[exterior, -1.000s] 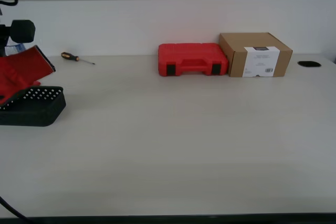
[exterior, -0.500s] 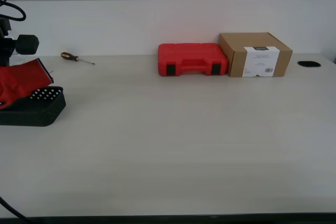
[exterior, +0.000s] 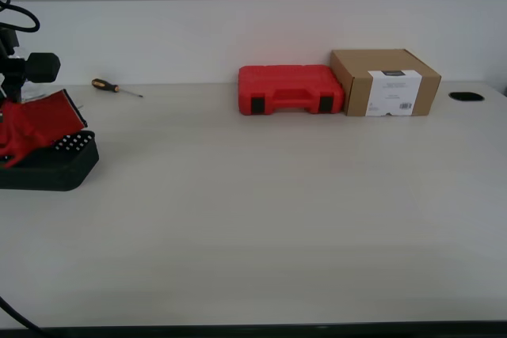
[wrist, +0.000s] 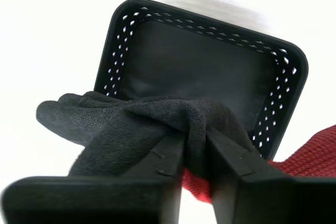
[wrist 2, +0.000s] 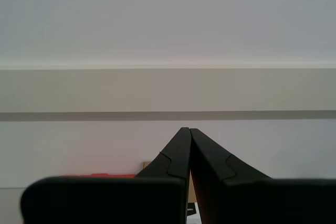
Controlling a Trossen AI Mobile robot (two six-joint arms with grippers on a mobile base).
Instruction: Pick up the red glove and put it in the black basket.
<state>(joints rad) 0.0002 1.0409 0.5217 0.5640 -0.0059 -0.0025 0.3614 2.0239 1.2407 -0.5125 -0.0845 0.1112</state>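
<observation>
Quick update from where I'm standing: the red glove is now basically at the black basket, way over at the exterior view's left. Compared with 1 second ago it has dropped. Back then the cuff stuck up well above the basket rim; now the glove sags lower and drapes over the basket's far side, with the cuff end poking out toward the exterior view's right. It's partly in, not fully settled.

The robot calls them "my first gripper" and "my second gripper". The first one has its fingers clamped nearly together on a fold of the glove's dark grey palm, directly above the open basket, so it hasn't let go. The second one is nowhere near the action: its fingers are pressed together with nothing between them, pointing at the wall.

So my read is that the carry is done and the lowering is nearly done. What's left is opening up and letting the glove fall. The risk is the cuff hanging over the rim, so it may end up draped rather than lying inside.

The red tool case, cardboard box and screwdriver at the far edge haven't budged.
</observation>
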